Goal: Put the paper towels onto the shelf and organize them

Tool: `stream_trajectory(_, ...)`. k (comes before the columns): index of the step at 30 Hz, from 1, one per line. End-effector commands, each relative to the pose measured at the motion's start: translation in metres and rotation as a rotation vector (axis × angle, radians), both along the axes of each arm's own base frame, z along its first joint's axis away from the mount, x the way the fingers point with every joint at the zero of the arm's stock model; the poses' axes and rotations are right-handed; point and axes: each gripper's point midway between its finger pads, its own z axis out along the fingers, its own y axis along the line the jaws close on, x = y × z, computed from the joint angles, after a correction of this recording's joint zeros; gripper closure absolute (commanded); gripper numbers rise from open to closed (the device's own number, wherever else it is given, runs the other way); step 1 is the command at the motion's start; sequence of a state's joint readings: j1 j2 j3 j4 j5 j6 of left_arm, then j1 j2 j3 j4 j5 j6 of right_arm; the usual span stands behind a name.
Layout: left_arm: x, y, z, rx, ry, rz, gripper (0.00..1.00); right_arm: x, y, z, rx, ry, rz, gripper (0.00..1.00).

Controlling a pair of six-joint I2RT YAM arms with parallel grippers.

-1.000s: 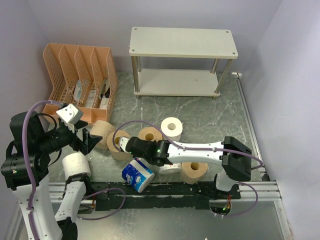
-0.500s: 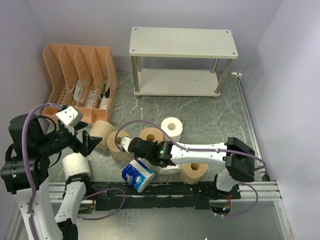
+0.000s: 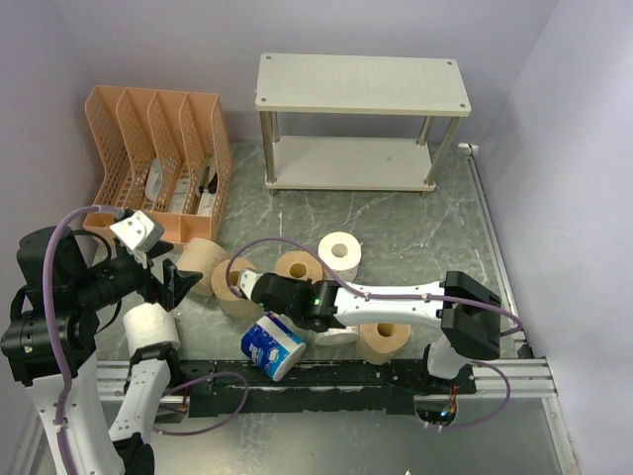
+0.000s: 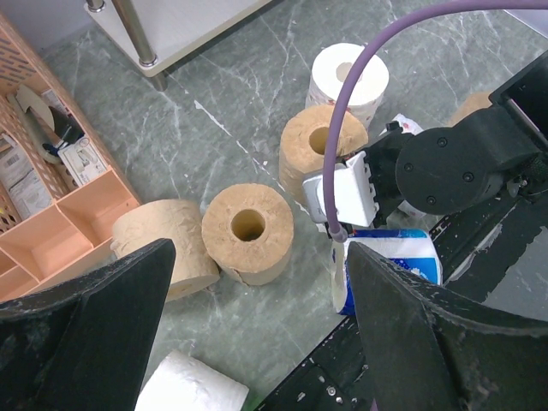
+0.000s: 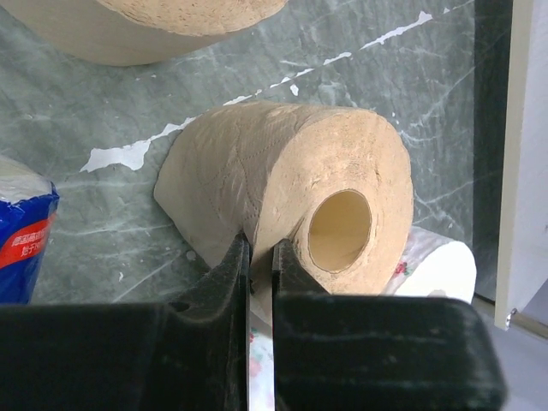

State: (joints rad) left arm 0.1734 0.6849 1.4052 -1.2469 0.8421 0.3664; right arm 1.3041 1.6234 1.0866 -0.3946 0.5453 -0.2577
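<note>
Eight paper towel rolls lie on the counter [image 3: 415, 228]: four tan rolls [image 3: 203, 262] [image 3: 232, 302] [image 3: 297, 267] [image 3: 383, 341], one plain white roll [image 3: 339, 252] [image 3: 150, 327], two white rolls with pink print [image 3: 338, 337] (one half hidden under an arm) and one blue-wrapped roll [image 3: 272, 346]. There is one shelf [image 3: 361, 84] with two boards and four metal legs, one orange organizer [image 3: 158, 158] with four slots, and two robot arms [image 3: 59, 297] [image 3: 396, 297].
</note>
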Motion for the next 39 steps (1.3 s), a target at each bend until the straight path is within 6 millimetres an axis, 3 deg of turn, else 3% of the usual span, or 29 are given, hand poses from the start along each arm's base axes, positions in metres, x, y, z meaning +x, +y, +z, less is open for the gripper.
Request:
stream_trajectory(1, -0.002, -0.001, 0.004, -0.003, -0.024, -0.004, 0.06, -0.007, -0.022, -0.036, -0.144, 0.061, -0.002, 1.00)
stream_trajectory(3, -0.002, -0.001, 0.005, -0.003, -0.027, -0.003, 0.06, -0.003, -0.022, -0.028, -0.134, 0.041, -0.010, 1.00)
stream_trajectory(7, -0.003, -0.001, 0.005, -0.002, -0.029, -0.003, 0.06, 0.009, -0.013, 0.023, -0.027, -0.052, -0.026, 1.00)
stream_trajectory(8, -0.003, -0.002, 0.005, -0.003, -0.030, -0.006, 0.01, 0.012, -0.012, 0.038, 0.000, -0.074, -0.028, 1.00)
stream_trajectory(12, -0.005, -0.003, 0.006, -0.003, -0.035, -0.012, 0.08, 0.031, -0.013, 0.090, 0.077, -0.121, -0.044, 1.00)
stream_trajectory(16, -0.005, -0.003, 0.006, -0.002, -0.034, -0.012, 0.09, 0.061, -0.025, 0.124, 0.091, -0.174, -0.090, 1.00)
stream_trajectory(21, -0.005, -0.002, 0.006, -0.001, -0.037, -0.010, 0.09, 0.101, -0.043, 0.148, 0.087, -0.233, -0.142, 1.00)
stream_trajectory(27, -0.006, -0.003, 0.006, -0.001, -0.038, -0.010, 0.09, 0.171, -0.086, 0.164, 0.066, -0.297, -0.257, 1.00)
stream_trajectory(31, -0.006, -0.003, 0.006, -0.001, -0.038, -0.010, 0.09, 0.207, -0.113, 0.182, 0.055, -0.427, -0.310, 1.00)
stream_trajectory(39, -0.006, -0.002, 0.006, 0.000, -0.042, -0.005, 0.08, 0.238, -0.140, 0.188, 0.037, -0.529, -0.221, 1.00)
